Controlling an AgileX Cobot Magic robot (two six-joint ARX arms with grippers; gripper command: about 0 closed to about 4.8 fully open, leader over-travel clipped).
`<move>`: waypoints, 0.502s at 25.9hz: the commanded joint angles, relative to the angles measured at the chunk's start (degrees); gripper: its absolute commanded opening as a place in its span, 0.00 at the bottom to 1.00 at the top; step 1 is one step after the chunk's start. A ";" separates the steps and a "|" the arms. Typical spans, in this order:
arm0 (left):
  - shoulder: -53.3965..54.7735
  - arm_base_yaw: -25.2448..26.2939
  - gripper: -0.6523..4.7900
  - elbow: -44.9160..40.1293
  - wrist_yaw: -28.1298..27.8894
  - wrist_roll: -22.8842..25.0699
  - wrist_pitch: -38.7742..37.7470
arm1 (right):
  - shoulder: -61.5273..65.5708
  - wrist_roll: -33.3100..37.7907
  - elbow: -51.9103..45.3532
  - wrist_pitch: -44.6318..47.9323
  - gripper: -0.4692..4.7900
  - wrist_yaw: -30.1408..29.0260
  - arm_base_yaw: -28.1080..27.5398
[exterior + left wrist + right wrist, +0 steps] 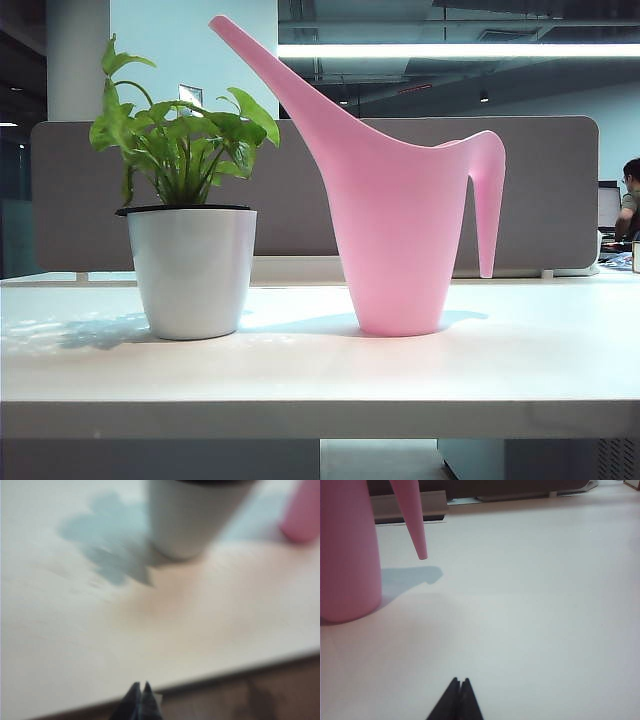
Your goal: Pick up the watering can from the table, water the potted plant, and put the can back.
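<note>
The potted plant (190, 230) is being seen at the left in the exterior view, standing upright on the table (320, 370), its green leaves spreading above the black rim of the white pot. Just to the right of the pot, the watering can (400, 230) is being shown upright on the same tabletop, apart from the pot, its long spout slanting up over the leaves and its open-ended handle hanging on the far side from the plant. A grey partition panel (560, 190) is being seen behind both. Neither arm is being caught by this camera.

That gap is being filled by the wrist cameras. In the blurred left wrist view, the left gripper (140, 692) is being shown with its dark fingertips pressed together and nothing between them, hovering at the table's (100, 645) front edge, well short of the pot (195, 520); only the pot's lower wall and a sliver of the pink can (302, 515) are being picked up.

In the right wrist view, the right gripper (460, 687) is likewise being shown closed and empty, above the table (530, 605), on the handle side of the can (347, 555), clear of it.
</note>
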 commanded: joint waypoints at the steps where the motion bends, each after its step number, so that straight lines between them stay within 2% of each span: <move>1: 5.95 -5.57 0.13 6.08 -0.33 0.39 -1.51 | -0.04 -0.11 -0.42 0.79 0.08 -0.02 0.00; 6: 13.75 -14.21 0.13 15.47 -0.48 0.39 -0.52 | -0.07 -0.13 -0.42 0.79 0.08 -0.02 -0.02; 13: 18.80 -21.66 0.13 24.79 -0.48 0.39 2.62 | -0.04 -0.13 -0.42 0.79 0.08 -0.04 -0.02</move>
